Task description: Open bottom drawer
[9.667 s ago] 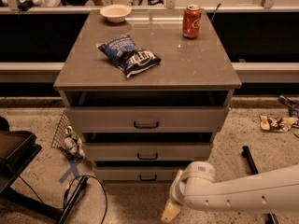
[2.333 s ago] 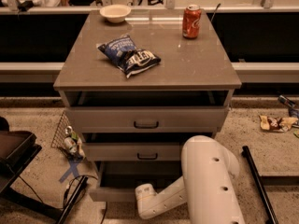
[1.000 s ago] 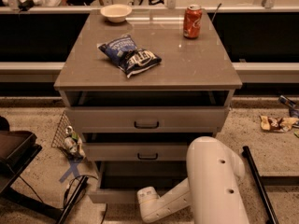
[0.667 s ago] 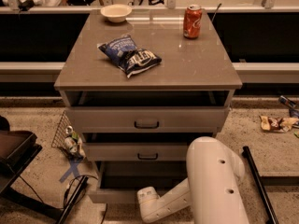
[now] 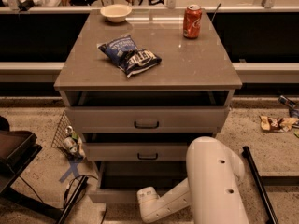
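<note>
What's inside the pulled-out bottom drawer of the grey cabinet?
The low grey bottom drawer shows only a dark, shadowed inside; no contents visible. The white robot arm covers its right part and handle; the gripper is at the arm's end at the drawer front.

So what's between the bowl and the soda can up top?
Nothing; the camera view shows bare cabinet top between bowl and soda can. The gripper is at the arm's end by the bottom drawer.

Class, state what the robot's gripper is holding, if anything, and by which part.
It cannot be told: the gripper is hidden beyond the arm's wrist at the front of the open bottom drawer.
</note>
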